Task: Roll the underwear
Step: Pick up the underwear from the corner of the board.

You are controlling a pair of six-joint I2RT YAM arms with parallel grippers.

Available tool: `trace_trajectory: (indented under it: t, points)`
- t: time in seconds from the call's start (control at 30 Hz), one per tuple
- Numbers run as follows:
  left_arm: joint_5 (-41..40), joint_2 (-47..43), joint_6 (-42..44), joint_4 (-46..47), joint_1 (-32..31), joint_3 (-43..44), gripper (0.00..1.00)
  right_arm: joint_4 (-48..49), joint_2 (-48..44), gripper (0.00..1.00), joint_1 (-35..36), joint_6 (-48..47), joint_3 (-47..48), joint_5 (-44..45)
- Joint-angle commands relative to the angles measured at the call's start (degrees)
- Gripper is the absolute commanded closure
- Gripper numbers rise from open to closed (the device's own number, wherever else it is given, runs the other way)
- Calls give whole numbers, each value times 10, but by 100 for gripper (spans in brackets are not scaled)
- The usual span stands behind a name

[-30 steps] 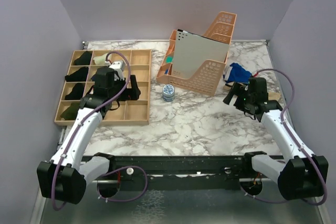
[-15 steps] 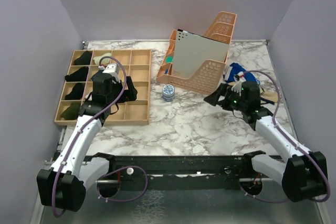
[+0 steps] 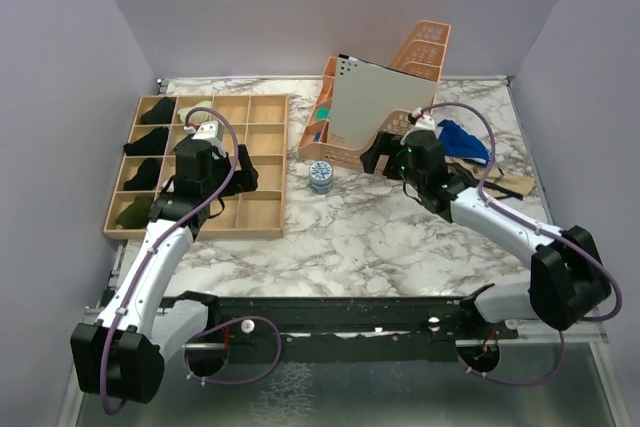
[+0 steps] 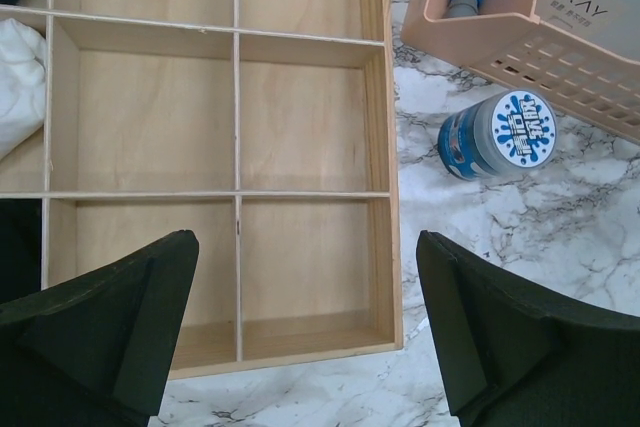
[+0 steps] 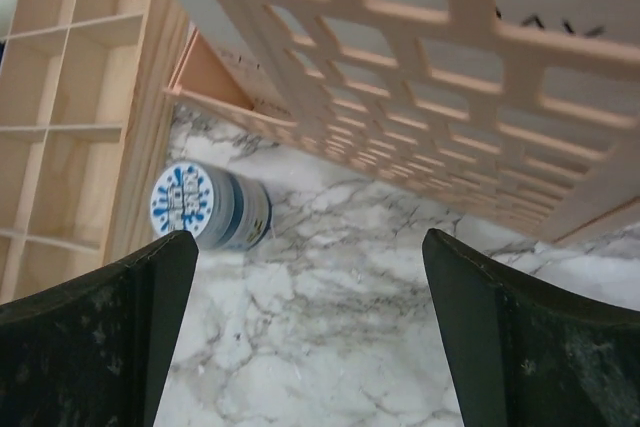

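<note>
**From above:** The left hand point(image 3: 245, 173) hangs over the near right corner of the wooden tray point(image 3: 262, 209), fingers spread and carrying nothing. The right hand point(image 3: 380, 156) is moving well above the worktop in front of the peach file rack point(image 3: 428, 47), near the round tin point(image 3: 320, 176), and it too is apart and empty. The blue underwear point(image 3: 462, 138) lies crumpled on the marble worktop point(image 3: 360, 237), just right of the rack and behind the right arm. Neither hand is touching it. Dark bundles point(image 3: 143, 143) fill the tray's left column.

**From the left wrist:** The left hand point(image 4: 310, 337) is wide open and looks down at a slant on bare tray compartments point(image 4: 310, 127). A white cloth point(image 4: 15, 87) shows at the left edge and the tin point(image 4: 497, 134) lies off to the right. No blue garment is in sight here.

**From the right wrist:** The right hand point(image 5: 310, 337) is equally wide. It frames the tin point(image 5: 210, 209) and the rack's lattice wall point(image 5: 450, 97) above veined marble. The underwear is out of this view.

**Where the job stands:** The rolling appears not to have begun, and the work looks to be at the preparing stage. The next move probably calls for the right hand to push the skewed file rack straight. It would then draw the cloth onto open marble, where both hands can flatten and roll it.
</note>
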Motion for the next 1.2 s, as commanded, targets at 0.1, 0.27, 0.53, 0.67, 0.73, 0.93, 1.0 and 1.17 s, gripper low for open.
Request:
trace_trajectory:
  t: [0.1, 0.27, 0.53, 0.67, 0.73, 0.93, 1.0, 1.17]
  points:
    - [62, 14, 4, 11, 4, -10, 1, -3, 81, 0, -11, -91, 98, 111]
    - [72, 26, 8, 10, 4, -7, 1, 1, 97, 0, -39, -103, 115, 86]
    - [73, 20, 8, 11, 4, -10, 1, -7, 104, 0, -92, -125, 128, 39]
    - [78, 24, 7, 11, 4, -11, 1, -26, 130, 0, -131, -128, 159, -31]
    - [82, 25, 7, 11, 4, -11, 1, -41, 143, 0, -137, -129, 177, -60]
    - [83, 23, 6, 11, 4, -13, 1, -22, 125, 0, -137, -106, 154, -158]
    - [83, 22, 6, 12, 4, -14, 1, -1, 113, 0, -136, -100, 137, -190]
    - [84, 25, 4, 12, 4, -13, 1, -3, 135, 0, -126, -85, 144, -252]
